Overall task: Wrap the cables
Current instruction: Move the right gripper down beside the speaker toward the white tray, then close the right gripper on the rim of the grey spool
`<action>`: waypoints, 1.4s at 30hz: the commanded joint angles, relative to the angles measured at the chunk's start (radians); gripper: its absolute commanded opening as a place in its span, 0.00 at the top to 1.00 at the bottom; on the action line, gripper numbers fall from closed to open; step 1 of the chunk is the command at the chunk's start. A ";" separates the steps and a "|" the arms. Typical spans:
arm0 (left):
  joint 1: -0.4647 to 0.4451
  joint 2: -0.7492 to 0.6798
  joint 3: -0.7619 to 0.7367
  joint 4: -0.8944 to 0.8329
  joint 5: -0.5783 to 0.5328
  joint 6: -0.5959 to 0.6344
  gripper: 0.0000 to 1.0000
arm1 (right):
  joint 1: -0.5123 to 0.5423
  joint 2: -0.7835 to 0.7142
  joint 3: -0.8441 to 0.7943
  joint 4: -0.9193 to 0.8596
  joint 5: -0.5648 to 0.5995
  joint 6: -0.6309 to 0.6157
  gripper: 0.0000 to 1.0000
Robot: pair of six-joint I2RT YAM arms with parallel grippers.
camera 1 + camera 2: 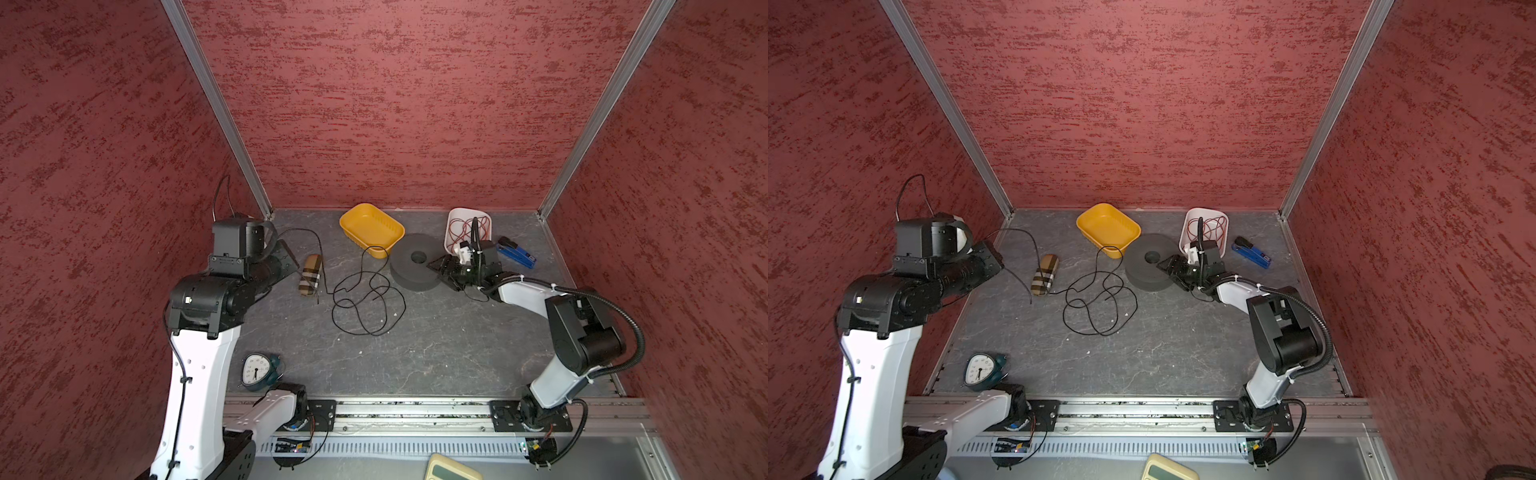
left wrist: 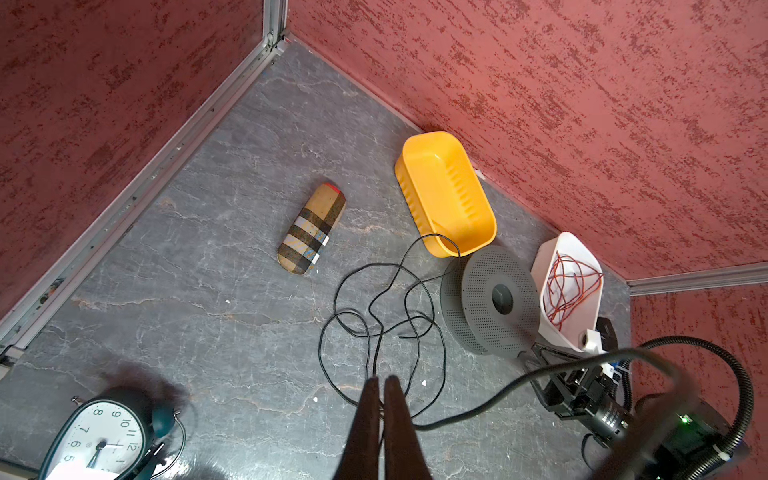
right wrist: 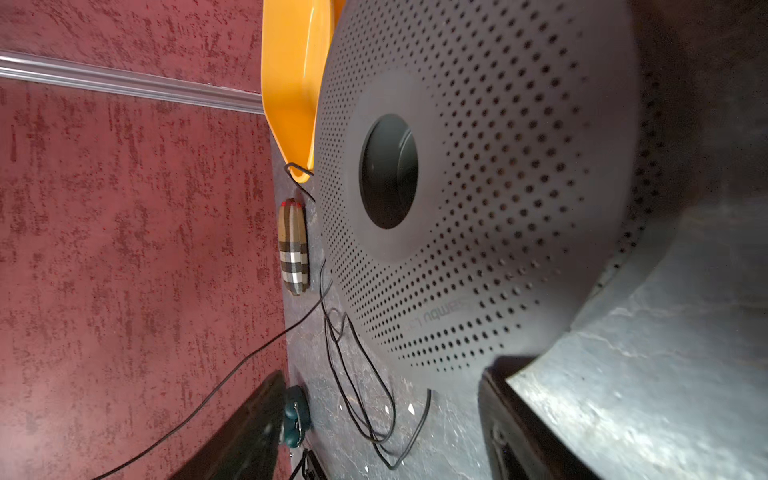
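Left fingers (image 2: 368, 419), pressed together, pinch the cable (image 1: 368, 299), whose loops lie tangled mid-tabletop (image 1: 436, 353), left of the spool (image 1: 415, 276). Right fingers (image 3: 523, 432) stand spread at the spool's right edge. Grey, veined tabletop; mottled red walls (image 1: 395, 104) close in left, far and right, with metal posts (image 1: 216, 104) in the far corners.

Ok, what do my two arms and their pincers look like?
Both arms have white link shells with black joint housings. The left arm carries a thin black lead along its shell, the right arm a thick ribbed black conduit. The left pincer has slim dark tapered fingers; the right pincer is black.
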State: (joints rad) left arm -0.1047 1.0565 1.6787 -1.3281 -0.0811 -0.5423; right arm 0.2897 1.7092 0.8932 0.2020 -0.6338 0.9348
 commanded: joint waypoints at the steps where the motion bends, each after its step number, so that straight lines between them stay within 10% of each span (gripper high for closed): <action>1: 0.008 -0.008 0.003 0.021 0.024 0.000 1.00 | -0.009 0.028 -0.028 0.097 0.011 0.068 0.27; 13: 0.007 0.001 0.008 0.047 0.043 0.021 1.00 | -0.041 -0.163 -0.170 0.063 0.172 0.053 0.27; 29: 0.008 0.005 -0.043 0.090 0.105 -0.009 1.00 | -0.087 0.172 -0.120 0.702 -0.064 0.262 0.40; 42: 0.008 -0.007 -0.058 0.084 0.102 -0.017 1.00 | -0.086 0.348 -0.056 0.898 -0.095 0.362 0.57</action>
State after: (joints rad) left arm -0.1047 1.0615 1.6321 -1.2629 0.0101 -0.5468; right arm 0.2066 2.0296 0.8104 0.9668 -0.7048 1.2472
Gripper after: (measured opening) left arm 0.065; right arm 0.438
